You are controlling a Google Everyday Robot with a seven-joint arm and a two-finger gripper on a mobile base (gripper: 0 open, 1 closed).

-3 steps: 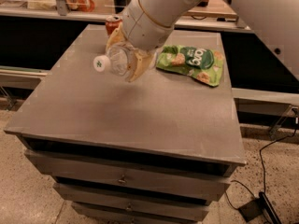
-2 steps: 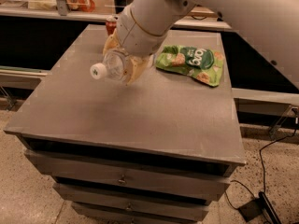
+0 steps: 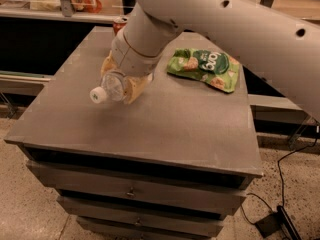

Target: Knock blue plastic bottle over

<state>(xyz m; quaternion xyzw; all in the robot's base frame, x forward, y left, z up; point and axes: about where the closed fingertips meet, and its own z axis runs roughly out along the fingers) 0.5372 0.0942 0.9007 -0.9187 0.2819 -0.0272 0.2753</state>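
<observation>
Camera view: claw point(image 3: 119, 84) over table point(image 3: 165, 119) left-centre, clamped on blue plastic bottle point(image 3: 111, 88), tilted toward near-left, seemingly off surface. Risk: released so, could roll off left edge; swung far, could clip red soda can point(image 3: 120, 23).

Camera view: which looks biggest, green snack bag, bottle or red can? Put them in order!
Biggest: green snack bag.
Next: blue plastic bottle, tilted in the gripper over the table, partly covered.
Smallest-looking: red can, mostly hidden behind the arm and farther away, so unsure.
</observation>
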